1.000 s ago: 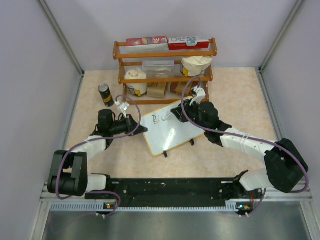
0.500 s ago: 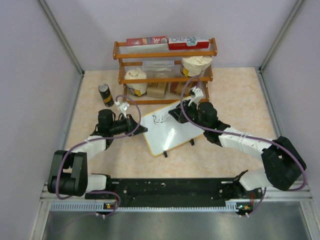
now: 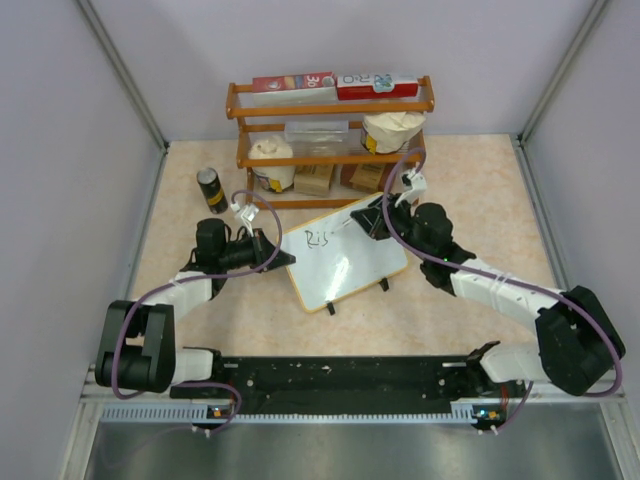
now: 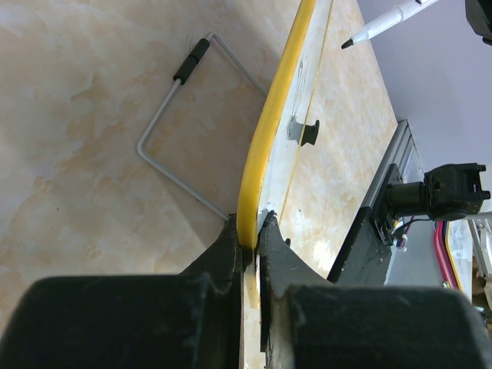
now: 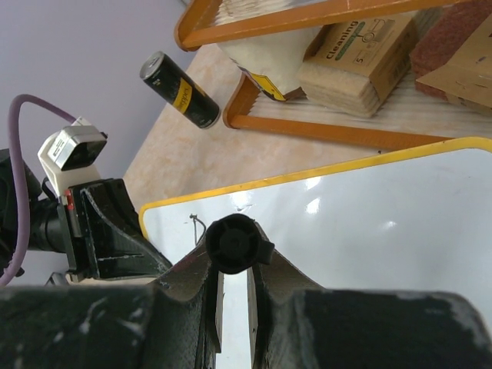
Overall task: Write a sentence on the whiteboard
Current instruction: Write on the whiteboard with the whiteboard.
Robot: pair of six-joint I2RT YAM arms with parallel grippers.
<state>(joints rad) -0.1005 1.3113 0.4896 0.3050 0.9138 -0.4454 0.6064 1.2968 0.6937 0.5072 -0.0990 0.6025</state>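
Top external view: whiteboard (image 3: 350, 262) stands tilted at frame centre, just below a wooden rack (image 3: 330, 150). Left gripper (image 3: 283, 256), jaws nearly shut, pinches the board's left edge; left wrist cam shows the yellow rim clamped btwn them. Right gripper (image 3: 372, 222), closed tight, holds a marker (image 5: 233, 240), tip near the board's top; contact unclear. Sentence (image 3: 318, 238): black script, upper left of board, approx. "Ris".

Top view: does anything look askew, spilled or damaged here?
Nothing spilled or damaged. The whiteboard sits skewed to the table edges, but that looks deliberate: the left gripper is clamped on its edge, and the right gripper holds a marker over it. The sentence is only a few letters long.
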